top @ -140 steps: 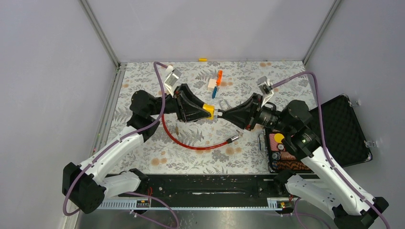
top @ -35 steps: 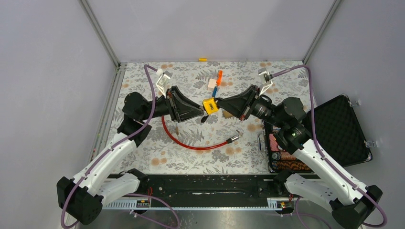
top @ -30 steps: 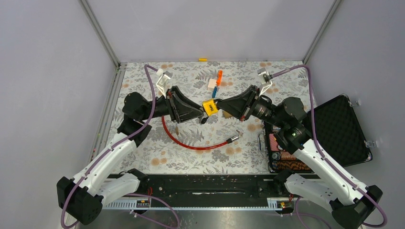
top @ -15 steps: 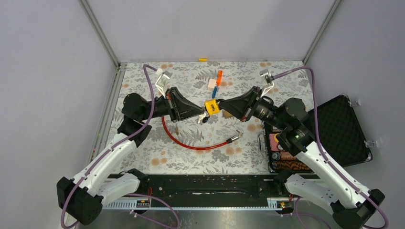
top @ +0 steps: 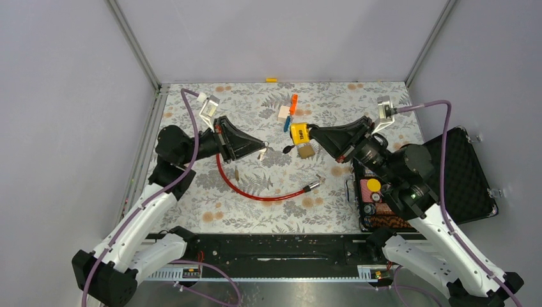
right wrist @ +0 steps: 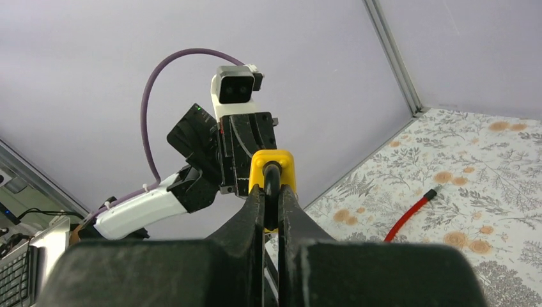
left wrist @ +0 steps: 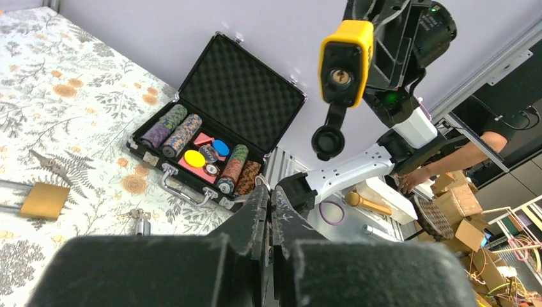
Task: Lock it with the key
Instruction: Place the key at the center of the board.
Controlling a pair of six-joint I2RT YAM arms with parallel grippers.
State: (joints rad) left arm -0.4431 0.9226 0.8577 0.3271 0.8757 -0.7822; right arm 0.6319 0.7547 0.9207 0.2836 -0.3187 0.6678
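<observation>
My right gripper (top: 312, 133) is shut on the black shackle of a yellow padlock (top: 298, 133) and holds it in the air over the mat's back middle. In the left wrist view the padlock (left wrist: 345, 61) faces me with its keyhole (left wrist: 339, 77) bare and a black dust cap (left wrist: 328, 142) dangling below. My left gripper (top: 263, 152) is shut on a small silver key. It sits a short gap left of the padlock, apart from it. Only a thin edge and a ring show between my fingers (left wrist: 259, 208). The right wrist view shows the padlock (right wrist: 273, 167) in my jaws.
A brass padlock (top: 307, 150) lies on the floral mat under the yellow one. A red cable (top: 255, 190) curves across the middle. An open black case of poker chips (top: 383, 204) sits at the right. Small orange and white parts (top: 289, 110) lie at the back.
The two grippers, which met at the padlock, have pulled apart. The right one carried the padlock right and back. The left one drew back left with the key, out of the lock.
</observation>
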